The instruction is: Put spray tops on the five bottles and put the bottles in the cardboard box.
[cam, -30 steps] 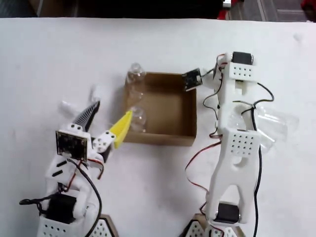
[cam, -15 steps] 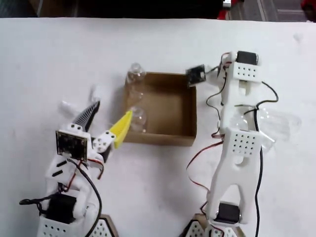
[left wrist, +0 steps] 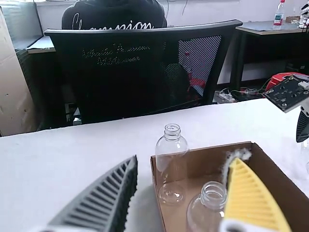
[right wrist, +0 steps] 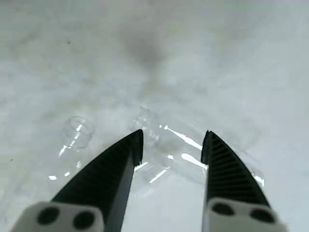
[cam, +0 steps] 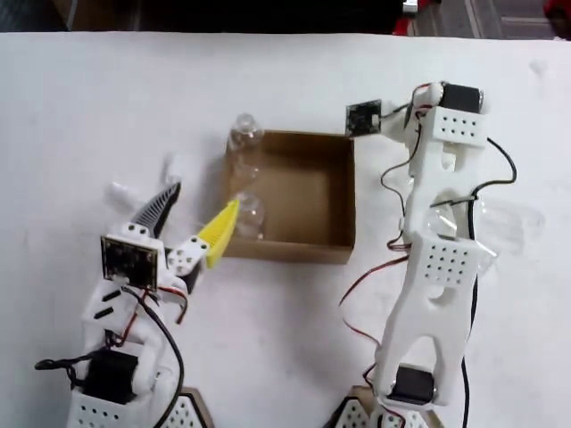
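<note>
Pale script lettering (left wrist: 113,25) crosses the dark cloth (left wrist: 113,9) behind the chair back (left wrist: 145,67); the cardboard box (cam: 303,192) and bottles (left wrist: 171,150) bear no readable print.

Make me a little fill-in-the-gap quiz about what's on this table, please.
1. The box is made of ____.
2. The left pincer has one black finger and one ____ finger.
3. The clear bottle below the right pincer lies on its ____.
4. Both pincers are ____, gripping nothing.

Missing words: cardboard; yellow; side; open.
</note>
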